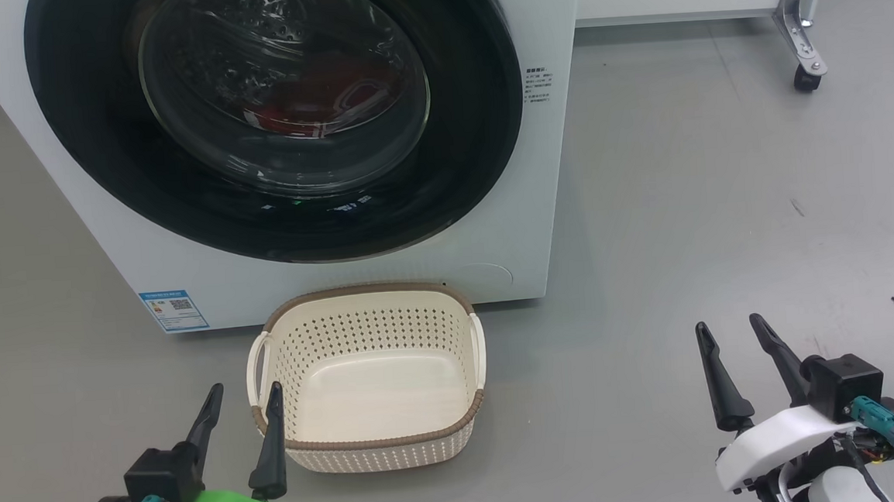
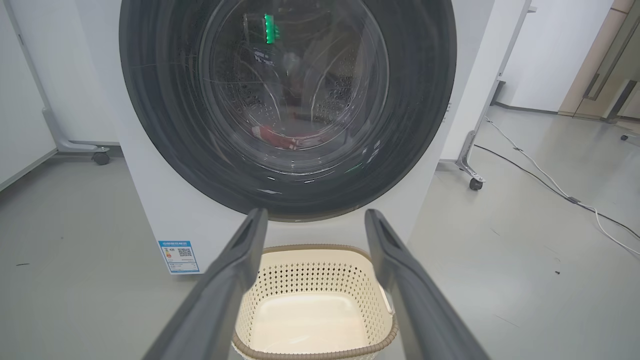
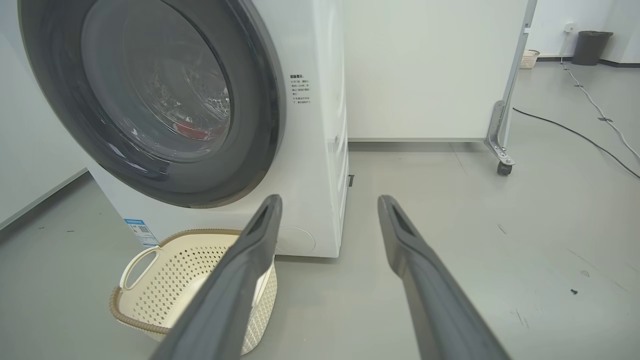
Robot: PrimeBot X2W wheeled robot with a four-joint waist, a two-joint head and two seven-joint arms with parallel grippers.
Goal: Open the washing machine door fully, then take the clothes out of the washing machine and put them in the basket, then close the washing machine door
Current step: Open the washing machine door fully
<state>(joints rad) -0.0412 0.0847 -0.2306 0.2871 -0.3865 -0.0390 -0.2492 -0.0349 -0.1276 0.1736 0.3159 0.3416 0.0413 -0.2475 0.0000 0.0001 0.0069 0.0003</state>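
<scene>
Your left gripper [image 1: 244, 387] sits at the lower left of the head view, its two dark fingers spread apart and grasping nothing, with the nearer fingertip just beside the left handle of the basket [image 1: 374, 329]. Up from it, a small blue label [image 1: 174, 310] marks the lower left corner of the washing machine [image 1: 550, 159]. The basket stands upright on the grey floor [image 1: 685, 213], right in front of the machine's base and below the door, with nothing in it. Above it, the washing machine door [image 1: 479, 148] lies closed against the machine's front, its black rim ringing the clear glass bowl. Through that glass you can see the clothes [image 1: 313, 96] as a red patch low in the drum. Further right, your right gripper [image 1: 728, 322] hangs over bare floor, well apart from the basket and the machine, fingers released and parted. At the far upper right a metal frame leg ends in a caster [image 1: 805, 78].
</scene>
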